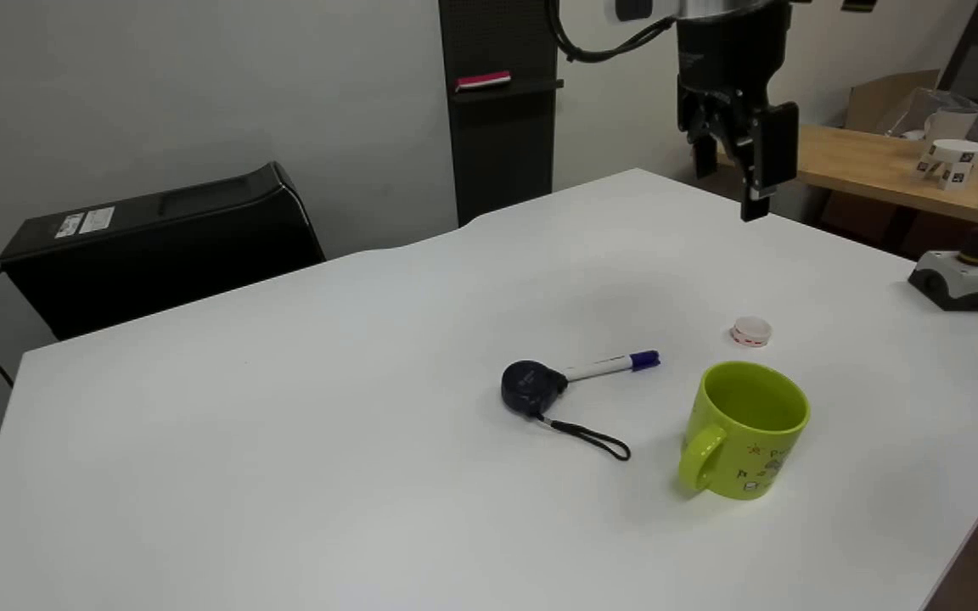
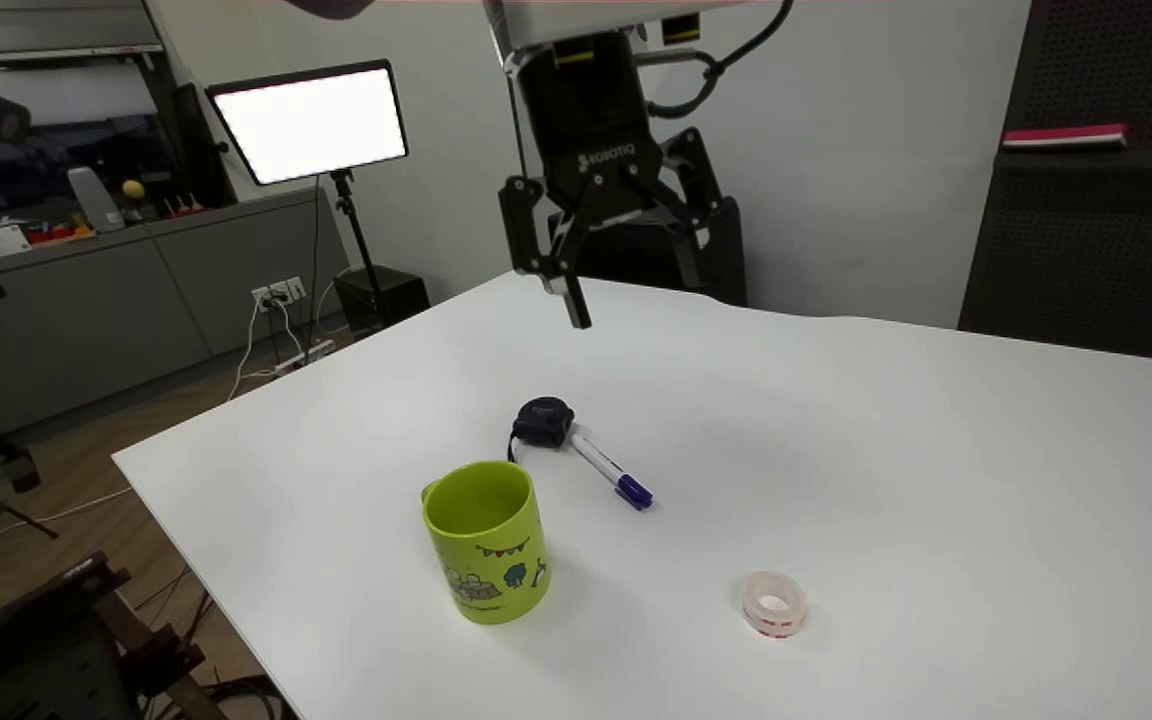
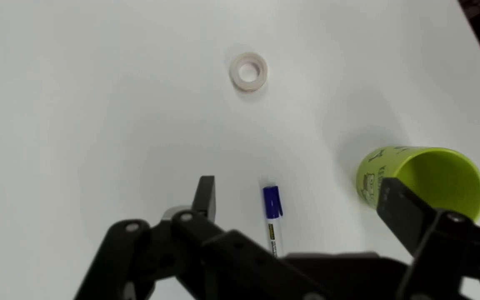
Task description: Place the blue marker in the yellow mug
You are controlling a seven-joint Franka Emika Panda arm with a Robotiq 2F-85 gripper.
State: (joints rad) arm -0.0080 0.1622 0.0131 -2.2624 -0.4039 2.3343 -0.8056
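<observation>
The blue marker (image 1: 604,367) lies on the white table, its white barrel ending at the tape measure and its dark blue cap pointing away from it. It shows in both exterior views (image 2: 601,463); in the wrist view (image 3: 272,204) the gripper hides its rear part. The yellow mug (image 1: 748,450) is yellow-green with small printed drawings and stands upright near the marker, also in an exterior view (image 2: 491,560) and the wrist view (image 3: 373,179). No contents show in it. My gripper (image 1: 731,185) is open and empty, well above the table, also seen there (image 2: 636,290); its fingers (image 3: 302,200) spread wide.
A dark tape measure (image 1: 530,387) with a black cord loop (image 1: 595,439) lies at the marker's barrel end. A small whitish tape roll (image 2: 774,604) lies on the table (image 1: 285,441). A grey and black button box (image 1: 964,278) sits by the table's far right edge.
</observation>
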